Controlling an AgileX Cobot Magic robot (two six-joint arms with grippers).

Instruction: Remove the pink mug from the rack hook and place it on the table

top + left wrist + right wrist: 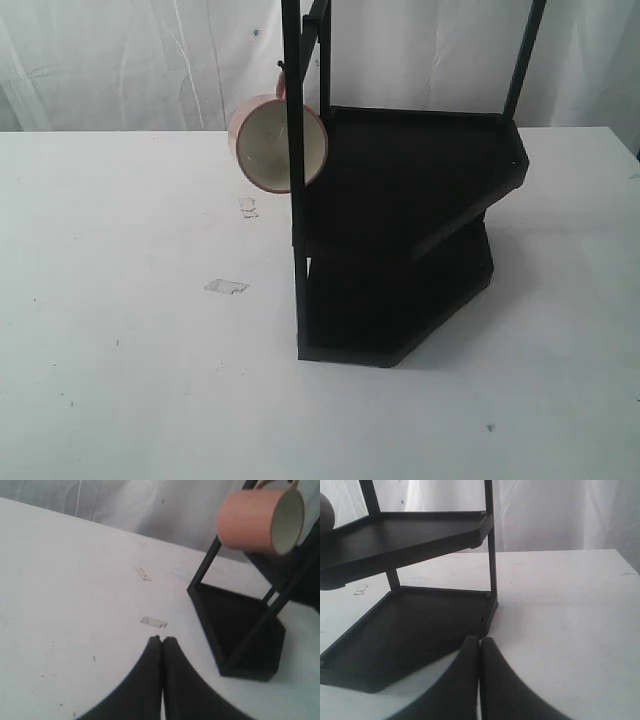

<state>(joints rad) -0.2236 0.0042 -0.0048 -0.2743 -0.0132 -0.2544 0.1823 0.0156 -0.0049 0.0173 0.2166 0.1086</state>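
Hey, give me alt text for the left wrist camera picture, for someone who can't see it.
A pink mug hangs on its side from a black rack above a white table. The shut left claw sits in the foreground, apart from the mug.

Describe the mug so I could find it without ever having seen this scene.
A black two-shelf rack stands on the white table. High on the rack's tall left bar, seen from the exterior view, a small mug hangs on its side. It is the only pink thing there, cream inside.
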